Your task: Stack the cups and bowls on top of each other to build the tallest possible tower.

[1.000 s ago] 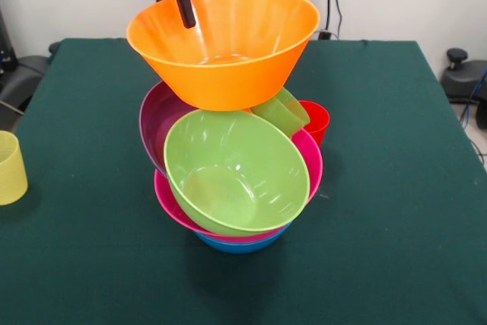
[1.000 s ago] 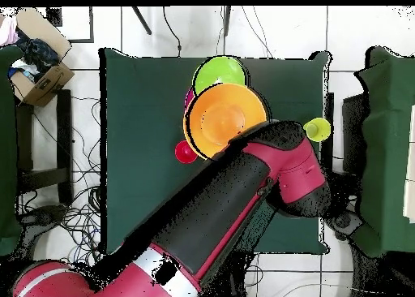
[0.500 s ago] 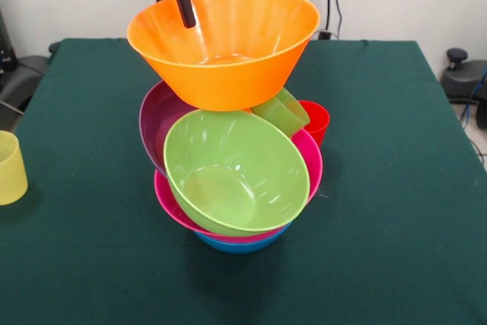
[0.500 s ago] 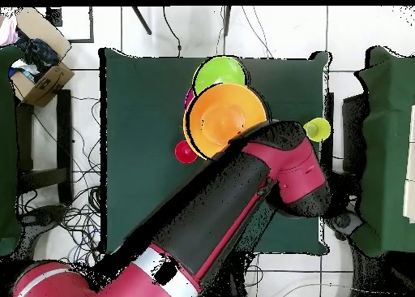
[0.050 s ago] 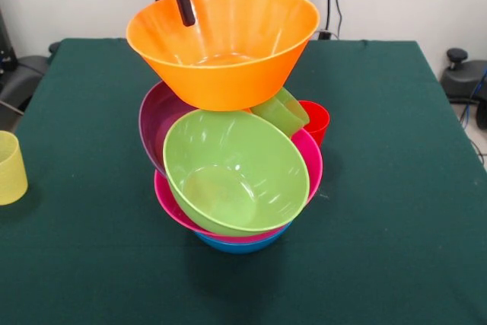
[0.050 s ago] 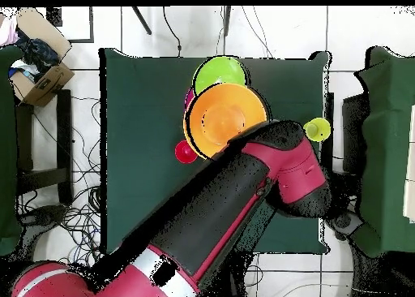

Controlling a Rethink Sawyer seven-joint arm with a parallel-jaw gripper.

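The tower stands mid-table: a blue bowl (image 5: pixel 240 245) at the bottom, then a pink bowl (image 5: pixel 310 159), a tilted lime green bowl (image 5: pixel 236 176) and a purple bowl (image 5: pixel 154 116) behind it. A green cup (image 5: pixel 283 112) lies on its side under the orange bowl (image 5: pixel 228 66) on top. My gripper (image 5: pixel 173 1) is shut on the orange bowl's far rim, one finger inside and one outside. A red cup (image 5: pixel 316 119) stands behind the pile. A pale yellow cup (image 5: pixel 9 167) stands alone at the left edge. From overhead, my arm (image 6: pixel 243 204) covers the gripper.
The green table (image 5: pixel 396 188) has open cloth around the pile. Overhead, the orange bowl (image 6: pixel 223 119) hides most of the pile, with the lime bowl (image 6: pixel 217 68) beyond it. A cardboard box (image 6: pixel 36 66) sits off the table.
The orange bowl and the lime green bowl below it have shifted very slightly to the left in the front view. The gripper holds the same spot on the rim.
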